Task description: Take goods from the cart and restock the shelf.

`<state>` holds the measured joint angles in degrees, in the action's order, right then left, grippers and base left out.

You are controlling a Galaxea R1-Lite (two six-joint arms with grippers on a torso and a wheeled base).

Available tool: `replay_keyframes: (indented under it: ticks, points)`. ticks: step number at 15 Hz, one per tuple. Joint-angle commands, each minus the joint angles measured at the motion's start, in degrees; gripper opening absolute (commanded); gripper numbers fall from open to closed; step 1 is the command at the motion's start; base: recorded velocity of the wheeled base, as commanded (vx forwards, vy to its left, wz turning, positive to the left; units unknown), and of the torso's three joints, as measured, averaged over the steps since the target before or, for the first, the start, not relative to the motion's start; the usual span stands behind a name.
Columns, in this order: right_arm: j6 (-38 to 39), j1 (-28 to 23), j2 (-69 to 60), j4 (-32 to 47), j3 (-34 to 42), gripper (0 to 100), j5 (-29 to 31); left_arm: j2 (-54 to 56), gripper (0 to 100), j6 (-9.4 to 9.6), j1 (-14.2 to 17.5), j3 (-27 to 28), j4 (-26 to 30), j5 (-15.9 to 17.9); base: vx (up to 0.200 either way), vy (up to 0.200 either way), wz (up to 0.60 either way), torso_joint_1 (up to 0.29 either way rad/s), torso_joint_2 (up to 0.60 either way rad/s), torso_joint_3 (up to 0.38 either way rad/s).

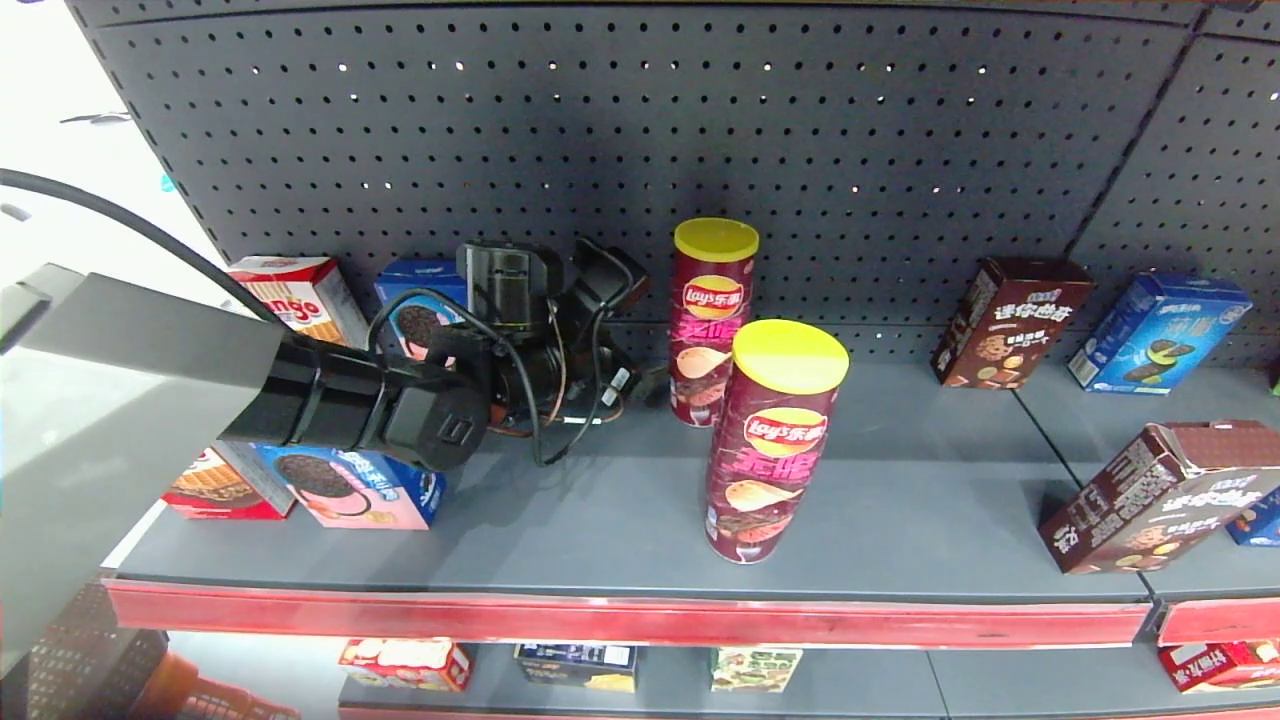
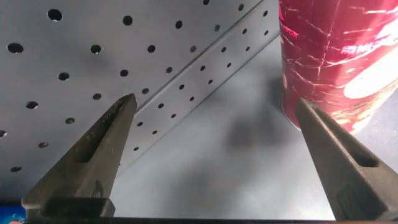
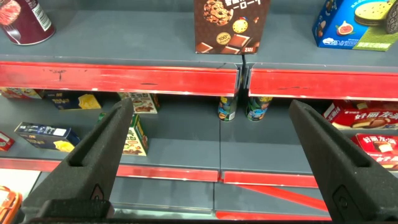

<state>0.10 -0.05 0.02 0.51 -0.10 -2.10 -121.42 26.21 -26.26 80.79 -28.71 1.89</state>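
Currently we see our left end effector (image 2: 214, 102) spread wide and empty just beside the rear chip can (image 1: 712, 320), upright on the shelf (image 1: 930, 500); our right end effector (image 3: 211, 104) gapes empty too.

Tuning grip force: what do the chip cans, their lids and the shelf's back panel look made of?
Chip cans: probably paperboard tubes in a glossy printed wrap; glare streaks show on the side. Lids: likely smooth yellow plastic, with a thin rim. Back panel: apparently dark matte painted sheet metal, punched with regular holes.
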Motion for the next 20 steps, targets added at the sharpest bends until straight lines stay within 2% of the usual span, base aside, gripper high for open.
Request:
replay_keyframes:
  ticks: [1, 7, 10, 12, 14, 15, 17, 20]
  points:
    - [0.0, 0.0, 0.0, 0.0, 0.0, 100, 0.0, -0.5, 100, -0.02, -0.4, 0.3, 0.0, 0.0, 0.0, 0.0, 0.0, 0.0, 0.0, 0.0]
    - [0.0, 0.0, 0.0, 0.0, 0.0, 100, 0.0, -0.7, 100, -0.02, -1.1, 0.2, 0.1, 0.0, 0.0, 0.0, 0.0, 0.0, 0.0, 0.0]
    - [0.0, 0.0, 0.0, 0.0, 0.0, 100, 0.0, 0.4, 100, -0.19, -0.3, -1.2, -2.3, -0.3, 0.0, 0.0, 0.0, 0.0, 0.0, 0.0]
    - [0.0, 0.0, 0.0, 0.0, 0.0, 100, 0.0, 5.1, 100, -0.19, 0.5, -2.9, -2.8, -0.9, 0.0, 0.0, 0.0, 0.0, 0.0, 0.0]
    - [0.0, 0.0, 0.0, 0.0, 0.0, 100, 0.0, 8.2, 100, -1.51, 0.5, -3.6, -2.5, -1.9, 0.0, 0.0, 0.0, 0.0, 0.0, 0.0]
    - [0.0, 0.0, 0.0, 0.0, 0.0, 100, 0.0, 10.9, 100, -3.01, 0.4, -4.1, -2.1, -2.5, 0.0, 0.0, 0.0, 0.0, 0.0, 0.0]
    - [0.0, 0.0, 0.0, 0.0, 0.0, 100, 0.0, 15.5, 100, -3.45, 0.2, -7.5, -2.2, -5.5, 0.0, 0.0, 0.0, 0.0, 0.0, 0.0]
    - [0.0, 0.0, 0.0, 0.0, 0.0, 100, 0.0, 24.9, 100, -5.82, -0.5, -14.8, -2.8, -10.4, 0.0, 0.0, 0.0, 0.0, 0.0, 0.0]
